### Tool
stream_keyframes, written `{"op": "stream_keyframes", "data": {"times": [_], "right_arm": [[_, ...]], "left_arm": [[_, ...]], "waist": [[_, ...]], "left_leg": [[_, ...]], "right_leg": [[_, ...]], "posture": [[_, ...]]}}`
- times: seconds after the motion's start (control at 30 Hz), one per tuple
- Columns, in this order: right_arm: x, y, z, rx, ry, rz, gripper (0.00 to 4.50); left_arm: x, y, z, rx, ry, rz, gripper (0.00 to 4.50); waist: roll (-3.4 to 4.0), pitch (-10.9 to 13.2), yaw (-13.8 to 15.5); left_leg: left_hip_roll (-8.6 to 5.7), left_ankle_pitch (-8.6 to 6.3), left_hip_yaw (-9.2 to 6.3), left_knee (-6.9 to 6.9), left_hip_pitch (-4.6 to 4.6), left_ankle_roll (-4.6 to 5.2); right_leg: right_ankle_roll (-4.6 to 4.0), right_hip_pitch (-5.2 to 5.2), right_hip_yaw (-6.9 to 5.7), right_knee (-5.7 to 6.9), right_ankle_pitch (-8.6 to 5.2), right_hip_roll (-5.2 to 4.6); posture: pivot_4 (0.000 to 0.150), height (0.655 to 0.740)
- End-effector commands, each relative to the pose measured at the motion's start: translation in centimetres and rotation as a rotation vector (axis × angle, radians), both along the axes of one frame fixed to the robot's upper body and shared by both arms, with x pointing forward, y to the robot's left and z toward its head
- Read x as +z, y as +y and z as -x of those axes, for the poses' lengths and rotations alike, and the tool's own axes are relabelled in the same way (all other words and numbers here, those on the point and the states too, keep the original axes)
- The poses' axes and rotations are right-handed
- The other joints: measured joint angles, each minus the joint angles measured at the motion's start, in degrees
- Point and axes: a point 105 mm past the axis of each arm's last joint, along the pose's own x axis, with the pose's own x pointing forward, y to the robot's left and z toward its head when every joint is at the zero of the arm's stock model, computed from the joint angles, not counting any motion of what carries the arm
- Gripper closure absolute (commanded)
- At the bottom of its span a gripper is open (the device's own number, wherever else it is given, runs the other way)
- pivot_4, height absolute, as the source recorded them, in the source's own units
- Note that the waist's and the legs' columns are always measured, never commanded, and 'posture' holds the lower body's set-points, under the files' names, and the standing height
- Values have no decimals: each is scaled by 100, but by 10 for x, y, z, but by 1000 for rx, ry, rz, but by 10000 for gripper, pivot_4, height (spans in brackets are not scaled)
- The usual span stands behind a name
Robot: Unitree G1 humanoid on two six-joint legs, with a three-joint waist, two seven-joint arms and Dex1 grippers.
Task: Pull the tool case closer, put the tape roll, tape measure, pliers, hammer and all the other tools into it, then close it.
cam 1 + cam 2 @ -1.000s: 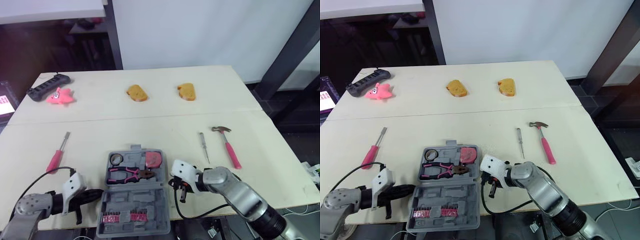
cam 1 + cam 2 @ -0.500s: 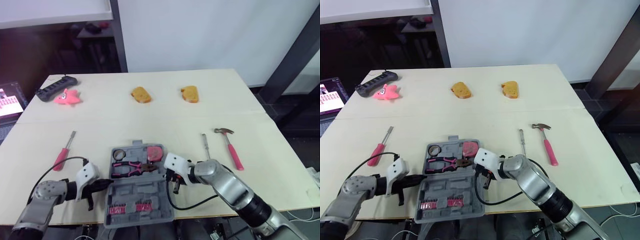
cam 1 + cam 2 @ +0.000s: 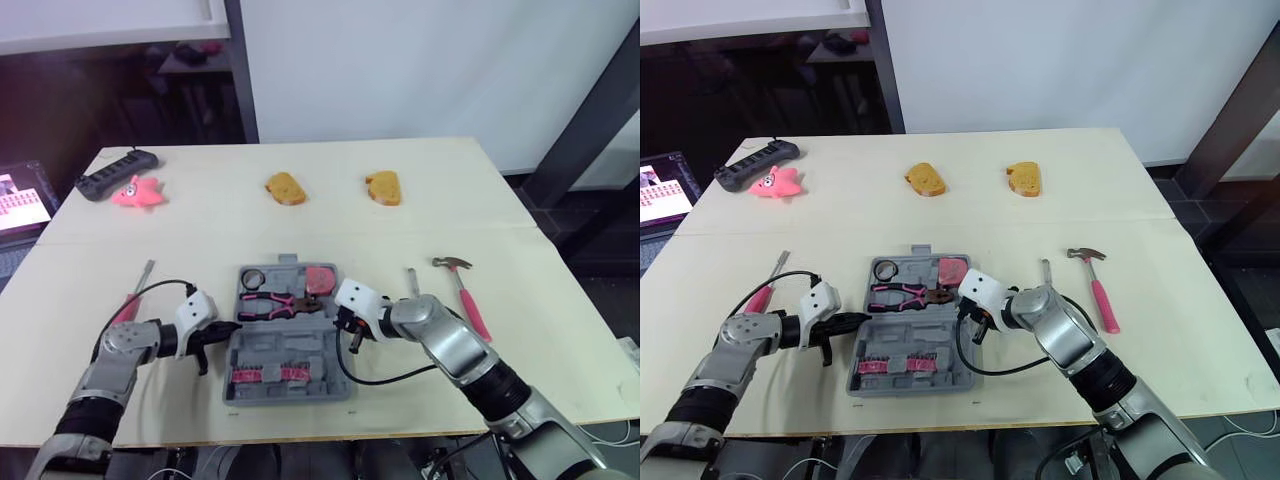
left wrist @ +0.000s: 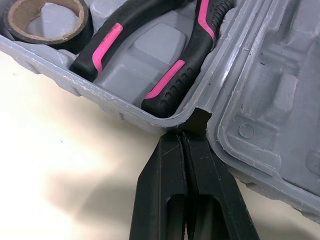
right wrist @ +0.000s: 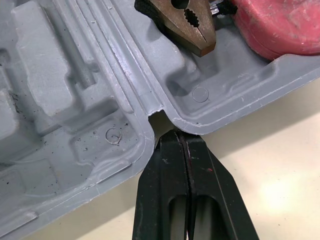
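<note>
Step in hand is judged to be the positioning of the tool case away from the near edge, done from both ends of its hinge.

- Left gripper: fingers pressed flat together, nothing between them, tips set into the hinge notch at the case's left side.
- Right gripper: fingers likewise closed on nothing, tips lodged in the opposite hinge notch.
- The case is seen lying open in the lower middle of the head views, with its tray half toward the upper side of the frame and its lid half toward the lower.
- Tape roll, pliers and tape measure are seated in the tray.
- Hammer and a small screwdriver are found on the table to the right of the case, and a pink-handled screwdriver to its left, all apart from it.

For a clean move, equal force should be applied at both notches so the case is slid straight and not swivelled. Tips should be kept low in the notches, since they could ride out over the rim. The pace should be kept slow so the loose tools are not jolted from their recesses.
</note>
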Motion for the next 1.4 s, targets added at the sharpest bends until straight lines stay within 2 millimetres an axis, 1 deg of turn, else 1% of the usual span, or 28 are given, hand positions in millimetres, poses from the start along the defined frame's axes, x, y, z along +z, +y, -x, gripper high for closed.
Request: {"op": "stream_keyframes", "data": {"times": [0.03, 0.13, 0.33, 0.4, 0.5, 0.7, 0.8, 0.93, 1.1, 1.4], "right_arm": [[6, 13, 1, 20, -25, -32, 45000], [5, 14, 1, 13, -23, -34, 45000], [4, 14, -1, 0, -27, -29, 45000], [5, 14, -1, 1, -26, -28, 45000], [4, 13, 3, 6, -10, -28, 45000], [-2, 8, 19, 0, 29, -27, 45000], [-4, 6, 23, -7, 35, -25, 45000], [-10, 11, 37, -8, 67, -30, 45000], [-11, 18, 47, 1, 87, -40, 45000], [-11, 19, 48, -9, 89, -39, 45000]], "left_arm": [[-1, -10, -1, -32, -18, 3, 44275], [-1, -9, -4, -23, -26, 2, 44275], [4, -8, -18, 5, -60, 3, 44275], [5, -9, -18, -4, -57, 7, 44275], [2, -14, -8, -50, -30, 21, 44275], [-7, -26, 13, -101, 13, 41, 44275], [-8, -28, 18, -104, 25, 46, 44275], [-10, -28, 20, -84, 29, 47, 44275], [-9, -24, 20, -75, 31, 39, 44275], [-10, -21, 26, -71, 45, 36, 44275]], "waist": [[0, 0, -10], [0, 0, -15], [0, 0, -19], [0, 0, -19], [0, 0, -23], [0, 0, -15], [0, 0, -11], [0, 0, -6], [-1, -1, -16], [-4, -2, -31]], "left_leg": [[0, 0, 0, -1, 1, 0], [0, 0, -1, 0, 2, 0], [0, 0, -2, 0, 2, 0], [0, 0, -3, 0, 2, 0], [0, 0, -3, -1, 1, 0], [0, 0, -3, -8, -5, 0], [-2, -3, -2, -14, -7, 3], [-5, -6, -2, -19, -9, 7], [-7, -6, -2, -19, -7, 8], [-6, -6, -2, -18, -4, 8]], "right_leg": [[0, 0, 0, 0, 0, 0], [0, 0, 0, 1, 0, 1], [0, 1, 0, 2, 0, 2], [1, 0, 0, 2, 1, 3], [3, 0, 0, 2, 1, 3], [22, -1, 0, 0, -10, -1], [31, -2, -1, -3, -16, -5], [34, -1, -2, -10, -19, -8], [33, -1, -2, -11, -20, -9], [33, -1, -1, -10, -20, -8]], "posture": [[1500, 7400], [1500, 7400], [1500, 7400], [1500, 7400], [1500, 7400], [1500, 7400], [1500, 7400], [1500, 7400], [1500, 7400], [1500, 7400]]}}
